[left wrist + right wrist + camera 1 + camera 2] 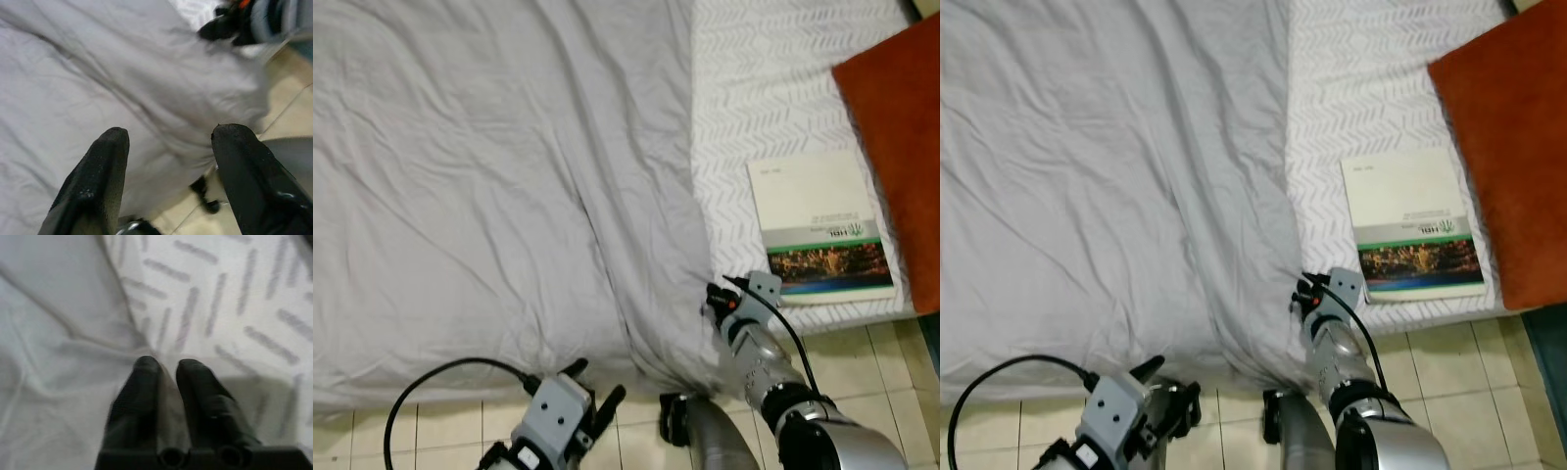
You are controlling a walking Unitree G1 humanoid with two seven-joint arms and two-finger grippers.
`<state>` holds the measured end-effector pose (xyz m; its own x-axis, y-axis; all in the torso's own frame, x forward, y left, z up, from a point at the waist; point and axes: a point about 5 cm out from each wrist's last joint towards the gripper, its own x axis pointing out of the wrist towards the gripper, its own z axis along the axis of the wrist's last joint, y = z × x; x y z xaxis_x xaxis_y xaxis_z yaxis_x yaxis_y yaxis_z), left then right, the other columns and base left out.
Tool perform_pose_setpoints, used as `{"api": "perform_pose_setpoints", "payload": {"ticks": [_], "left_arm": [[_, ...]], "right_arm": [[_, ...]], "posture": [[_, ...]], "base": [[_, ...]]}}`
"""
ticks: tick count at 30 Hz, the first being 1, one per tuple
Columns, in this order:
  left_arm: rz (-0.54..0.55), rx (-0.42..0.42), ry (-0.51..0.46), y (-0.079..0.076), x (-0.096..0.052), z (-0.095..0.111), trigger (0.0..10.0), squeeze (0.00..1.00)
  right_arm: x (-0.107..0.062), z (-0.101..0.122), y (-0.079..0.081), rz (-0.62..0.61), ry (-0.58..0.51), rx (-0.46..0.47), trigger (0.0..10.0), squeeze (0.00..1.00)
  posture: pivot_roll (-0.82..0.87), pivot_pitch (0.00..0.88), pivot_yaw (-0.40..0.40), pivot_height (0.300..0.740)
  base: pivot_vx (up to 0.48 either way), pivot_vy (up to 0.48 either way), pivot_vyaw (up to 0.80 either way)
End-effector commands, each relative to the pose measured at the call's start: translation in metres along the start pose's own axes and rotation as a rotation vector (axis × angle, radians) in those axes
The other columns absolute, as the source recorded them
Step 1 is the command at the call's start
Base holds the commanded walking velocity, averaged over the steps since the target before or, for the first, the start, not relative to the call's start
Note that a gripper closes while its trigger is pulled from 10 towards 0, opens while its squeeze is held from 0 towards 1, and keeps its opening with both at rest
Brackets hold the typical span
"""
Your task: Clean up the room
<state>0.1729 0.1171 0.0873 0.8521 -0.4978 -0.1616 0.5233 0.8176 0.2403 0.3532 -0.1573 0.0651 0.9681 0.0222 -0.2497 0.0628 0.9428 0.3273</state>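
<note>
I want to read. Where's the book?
The book lies on the patterned sheet, on the robot's right, between the grey blanket and the orange pillow.

I counted one grey blanket (489, 186), one patterned white sheet (773, 88), one book (818, 227), one orange cushion (901, 127), and two grippers: left gripper (166, 161), right gripper (167, 369).

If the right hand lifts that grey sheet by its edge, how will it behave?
The grey sheet is creased and draped over the bed edge, so it is probably floppy and light, trailing rather than lifting flat. Pinched at one point by the right hand, it would likely bunch.
</note>
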Motion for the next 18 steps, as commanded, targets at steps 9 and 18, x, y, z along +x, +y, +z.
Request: {"api": "perform_pose_setpoints", "payload": {"ticks": [9, 18], "left_arm": [[0.083, 0.028, 0.023, 0.001, -0.010, -0.028, 10.0, 0.00], [0.128, 0.036, 0.003, 0.003, -0.021, -0.026, 10.0, 0.00]], "right_arm": [[-0.006, -0.015, -0.005, -0.005, 0.031, 0.060, 0.0, 0.00], [0.000, 0.024, -0.005, -0.024, -0.178, -0.078, 0.0, 0.00]], "posture": [[0.17, 0.664, 0.028, 0.740], [0.17, 0.661, 0.028, 0.740]], "base": [[0.000, 0.000, 0.00], [0.000, 0.000, 0.00]]}}
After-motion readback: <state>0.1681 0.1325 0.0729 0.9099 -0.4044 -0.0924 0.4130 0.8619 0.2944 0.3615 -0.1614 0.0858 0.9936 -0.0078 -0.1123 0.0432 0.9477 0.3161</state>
